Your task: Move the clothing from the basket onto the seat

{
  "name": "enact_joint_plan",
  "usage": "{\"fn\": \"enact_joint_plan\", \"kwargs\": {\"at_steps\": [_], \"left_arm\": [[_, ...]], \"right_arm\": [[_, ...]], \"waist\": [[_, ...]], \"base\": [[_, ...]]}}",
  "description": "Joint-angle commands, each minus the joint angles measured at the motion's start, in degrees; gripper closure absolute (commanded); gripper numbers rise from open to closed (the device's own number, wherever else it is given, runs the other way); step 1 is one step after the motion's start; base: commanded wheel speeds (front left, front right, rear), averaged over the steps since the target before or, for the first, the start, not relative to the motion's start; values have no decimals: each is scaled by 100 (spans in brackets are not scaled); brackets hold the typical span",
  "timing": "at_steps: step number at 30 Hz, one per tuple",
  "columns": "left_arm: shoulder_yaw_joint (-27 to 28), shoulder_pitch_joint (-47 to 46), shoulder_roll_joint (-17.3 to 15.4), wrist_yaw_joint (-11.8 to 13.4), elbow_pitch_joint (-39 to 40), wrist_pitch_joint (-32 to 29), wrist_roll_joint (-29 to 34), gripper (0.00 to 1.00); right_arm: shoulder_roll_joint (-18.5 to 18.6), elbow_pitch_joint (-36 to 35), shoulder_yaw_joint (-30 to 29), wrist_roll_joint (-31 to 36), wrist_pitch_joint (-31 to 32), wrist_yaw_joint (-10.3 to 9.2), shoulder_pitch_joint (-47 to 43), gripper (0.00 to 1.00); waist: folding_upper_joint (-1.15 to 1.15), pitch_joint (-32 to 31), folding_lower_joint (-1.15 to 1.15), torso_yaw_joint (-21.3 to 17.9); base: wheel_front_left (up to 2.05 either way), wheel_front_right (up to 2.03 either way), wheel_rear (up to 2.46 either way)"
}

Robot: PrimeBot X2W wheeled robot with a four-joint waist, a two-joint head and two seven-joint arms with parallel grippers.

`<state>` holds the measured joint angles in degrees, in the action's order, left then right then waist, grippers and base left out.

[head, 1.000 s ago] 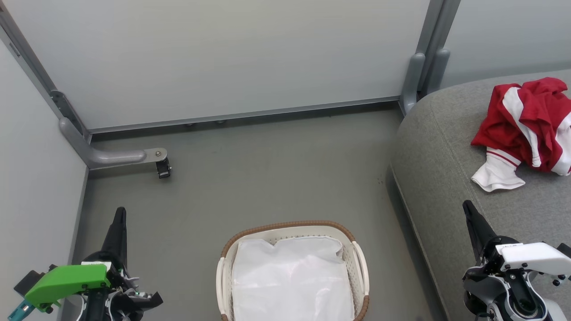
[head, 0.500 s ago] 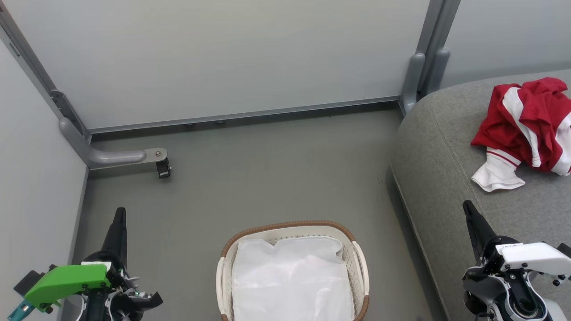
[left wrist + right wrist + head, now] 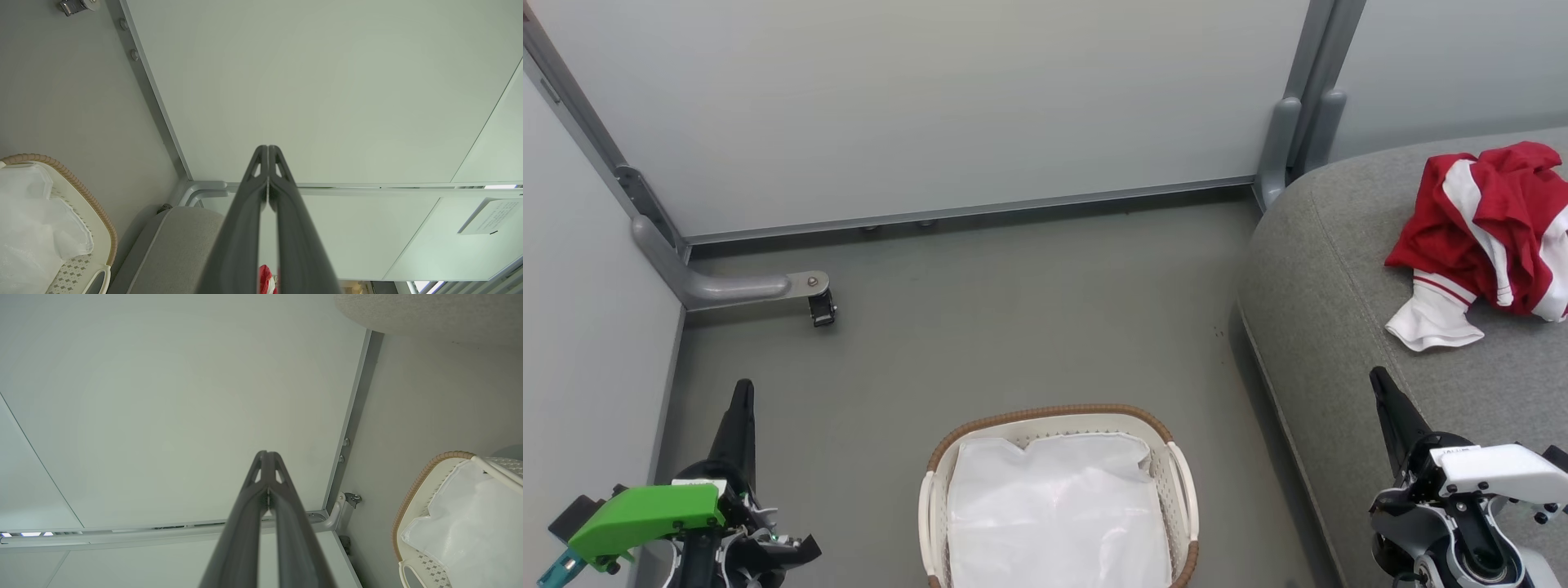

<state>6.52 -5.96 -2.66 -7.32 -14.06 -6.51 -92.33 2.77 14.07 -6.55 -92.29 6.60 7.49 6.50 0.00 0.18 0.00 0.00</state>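
**Clothing's up on the seat, and both my claws are pinched closed with nothing in them.**

The big grey seat (image 3: 1339, 278) takes the whole right side of the head view, rounded edge facing the floor (image 3: 1013, 310). At bottom centre, down on that floor and just beside the seat, sits the basket (image 3: 1052, 412), with the white liner sheet (image 3: 1054, 506) crumpled inside it. The red-and-white clothing (image 3: 1486, 212) lies bunched at the upper right on top of the seat, one white cuff spilling toward the lower edge, well apart from the basket. My left claw (image 3: 742, 390) points up at the lower left over the floor, tips pressed together, gripping nothing. My right claw (image 3: 1379, 377) does the same at the lower right, over the seat's edge.
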Motion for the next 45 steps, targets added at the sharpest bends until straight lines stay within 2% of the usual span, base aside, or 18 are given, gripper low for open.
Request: {"fn": "enact_joint_plan", "kwargs": {"at_steps": [1,45], "left_arm": [[13,-56,-40,-41,7,-25,-18,100],[12,-56,-40,-41,9,-24,-18,100]], "right_arm": [[14,-19,-12,-22,10,0,-58,100],[14,-19,-11,-23,9,0,-58,100]], "waist": [[0,0,0,0],[0,0,0,0]], "base": [[0,0,0],[0,0,0]]}}
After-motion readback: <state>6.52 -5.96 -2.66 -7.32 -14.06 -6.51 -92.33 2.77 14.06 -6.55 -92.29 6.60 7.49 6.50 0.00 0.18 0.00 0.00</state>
